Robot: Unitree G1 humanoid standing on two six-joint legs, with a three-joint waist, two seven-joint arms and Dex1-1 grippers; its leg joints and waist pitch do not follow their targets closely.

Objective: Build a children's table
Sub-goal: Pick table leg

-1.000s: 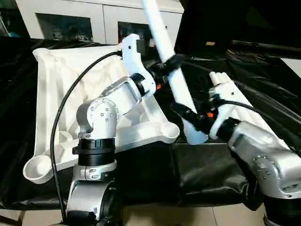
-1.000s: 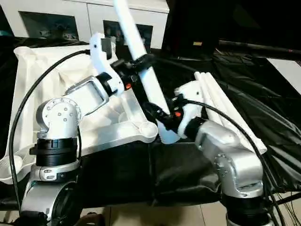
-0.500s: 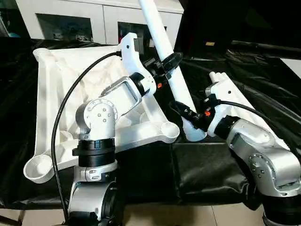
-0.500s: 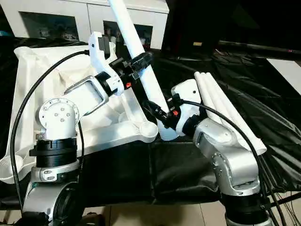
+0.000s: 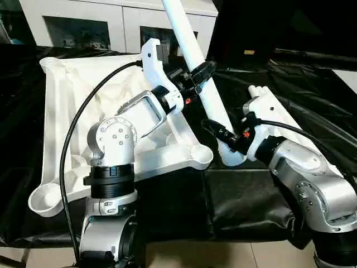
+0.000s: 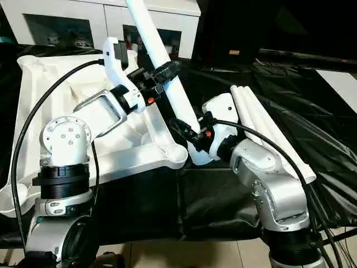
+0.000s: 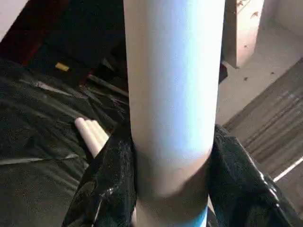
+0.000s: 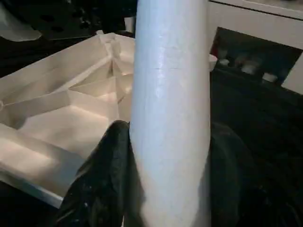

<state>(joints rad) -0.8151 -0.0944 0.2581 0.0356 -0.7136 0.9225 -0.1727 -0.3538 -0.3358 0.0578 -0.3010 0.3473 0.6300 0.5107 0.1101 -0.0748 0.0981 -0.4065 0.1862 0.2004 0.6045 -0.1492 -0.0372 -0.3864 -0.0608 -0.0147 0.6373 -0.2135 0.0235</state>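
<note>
Black sheeting [image 5: 245, 201] covers the bench under the upturned table top [image 5: 67, 111]. Both my grippers clamp one leg [image 5: 195, 50]: left gripper [image 5: 196, 75] mid-shaft, right gripper [image 5: 220, 134] near its foot. Its long axis leans steeply, foot just beside the near corner socket [image 5: 199, 152], on my right gripper's side.

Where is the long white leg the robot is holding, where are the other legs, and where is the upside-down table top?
held leg [image 5: 192, 47], left eye view, middle of its tube.
spare legs [image 6: 262, 125], right eye view, their middle.
table top [image 5: 53, 117], left eye view, its left rim.
</note>
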